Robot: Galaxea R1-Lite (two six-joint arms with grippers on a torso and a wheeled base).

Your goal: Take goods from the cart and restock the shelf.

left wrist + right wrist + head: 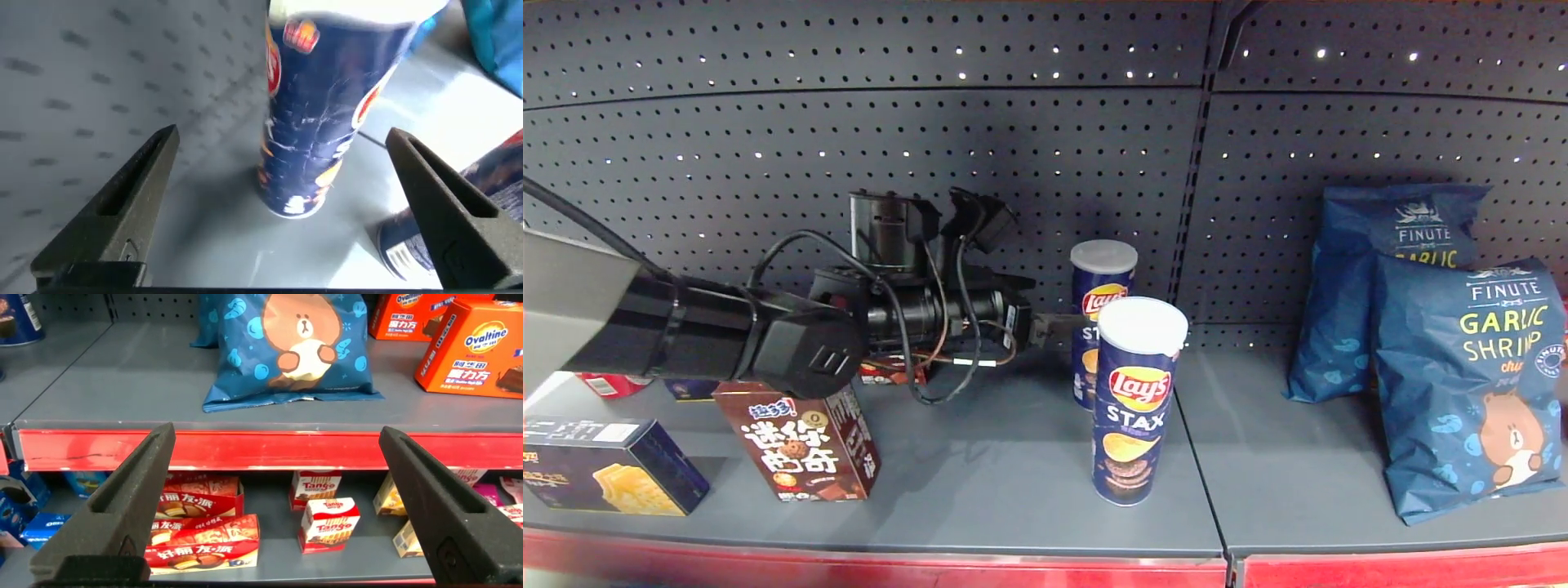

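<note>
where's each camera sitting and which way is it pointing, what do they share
head: on the robot's head, facing forward and down at the shelf; left arm shows on the left.
left wrist: looks past the open left gripper at the rear chip can.
right wrist: faces the shelf front and bear bag past the open right gripper.
shared: head view also shows that can and bag.

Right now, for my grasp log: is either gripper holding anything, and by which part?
Nothing is held. The left gripper is open, not gripping the rear chip can; the right gripper is open and empty.
</note>
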